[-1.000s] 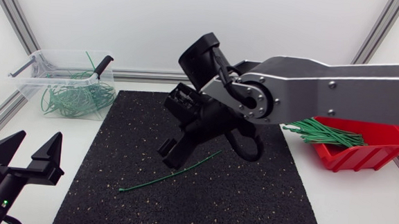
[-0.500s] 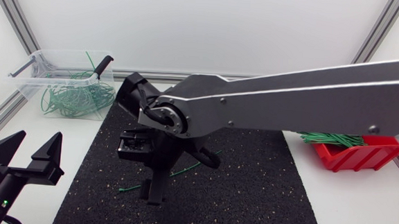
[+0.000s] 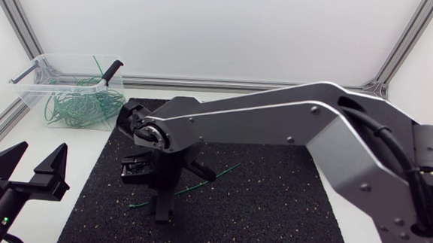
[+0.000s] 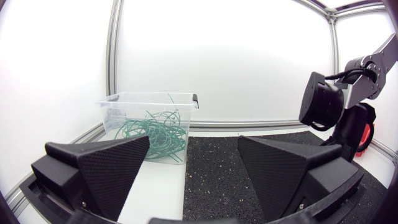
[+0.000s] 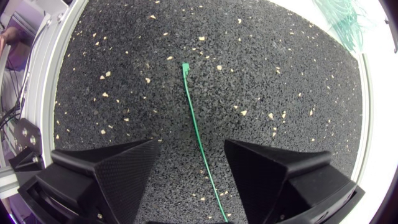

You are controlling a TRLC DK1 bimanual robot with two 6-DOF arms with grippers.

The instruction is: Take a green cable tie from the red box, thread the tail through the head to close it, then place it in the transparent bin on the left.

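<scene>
A straight green cable tie (image 3: pixel 229 169) lies unclosed on the black mat (image 3: pixel 271 215). My right arm comes in from the right and reaches across to the mat's left part. Its gripper (image 3: pixel 158 208) points down over the tie's left stretch. In the right wrist view the tie (image 5: pixel 198 137) runs between the open fingers of the gripper (image 5: pixel 193 149), touching neither, with its head (image 5: pixel 185 65) ahead of them. My left gripper (image 3: pixel 36 177) stands open and empty at the front left. The transparent bin (image 3: pixel 30 87) at the back left holds several looped green ties. The red box (image 4: pixel 365 127) is hidden behind my right arm in the head view.
In the left wrist view the bin (image 4: pixel 124 99) stands ahead of the left gripper (image 4: pixel 193 163), off the mat's edge. The right arm's long link (image 3: pixel 292 118) spans the middle of the table above the mat. Metal frame rails run along the table's back and sides.
My right arm has swung left across the mat and come down over the tie's left stretch. The tie and the left arm have stayed put.
</scene>
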